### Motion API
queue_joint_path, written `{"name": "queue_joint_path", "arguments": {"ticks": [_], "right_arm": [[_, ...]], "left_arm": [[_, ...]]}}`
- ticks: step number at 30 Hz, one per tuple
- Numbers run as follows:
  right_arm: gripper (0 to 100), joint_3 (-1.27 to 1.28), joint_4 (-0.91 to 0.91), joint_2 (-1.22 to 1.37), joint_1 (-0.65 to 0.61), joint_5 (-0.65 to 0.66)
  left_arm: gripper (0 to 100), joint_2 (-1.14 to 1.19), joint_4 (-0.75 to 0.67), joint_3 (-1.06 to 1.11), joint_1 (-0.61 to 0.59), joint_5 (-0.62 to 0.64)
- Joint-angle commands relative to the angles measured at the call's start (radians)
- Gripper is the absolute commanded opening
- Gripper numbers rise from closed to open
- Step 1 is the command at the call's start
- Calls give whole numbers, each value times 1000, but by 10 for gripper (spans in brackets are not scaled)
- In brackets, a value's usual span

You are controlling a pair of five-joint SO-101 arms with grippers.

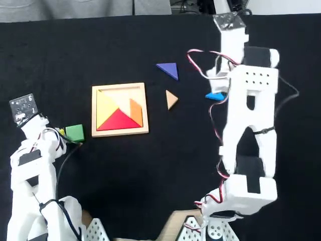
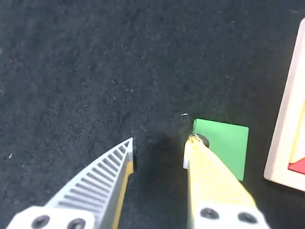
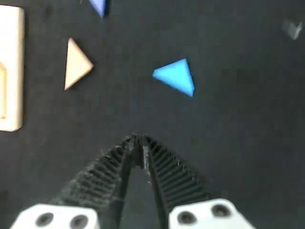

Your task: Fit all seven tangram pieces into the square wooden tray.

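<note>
A: Where's the wooden tray (image 1: 119, 86)?
B: Left of middle on the tabletop (image 1: 150, 170), partly filled.
A: The grippers?
B: Left gripper (image 2: 162, 143) is spread, one fingertip at the green square (image 2: 224, 143) toward the left edge. Right gripper (image 3: 138, 139) is pinched together, empty, near the light-blue triangle (image 3: 176, 77).

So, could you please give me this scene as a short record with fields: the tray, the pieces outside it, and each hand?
Tray: square wooden tray, partly filled
Inside tray: yellow piece, red piece, orange piece
Outside, on the left arm's side: green square
Outside, on the right arm's side: dark blue triangle, tan triangle, light blue triangle
Left hand: open, one fingertip over the green square's edge
Right hand: shut, empty, near the light blue triangle
Pieces left to place: four
</note>
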Motion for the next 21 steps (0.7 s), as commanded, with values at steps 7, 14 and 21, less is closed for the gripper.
{"name": "queue_joint_path", "arguments": {"ticks": [7,14,21], "right_arm": [[158,-21,-486,271,-216,68],[89,-127,-724,536,-264,141],[28,-191,-720,593,-259,166]], "left_arm": [[177,-25,-18,-10,7,-8],[177,-25,-21,-10,7,-8],[177,-25,-20,-10,7,-8]]}}
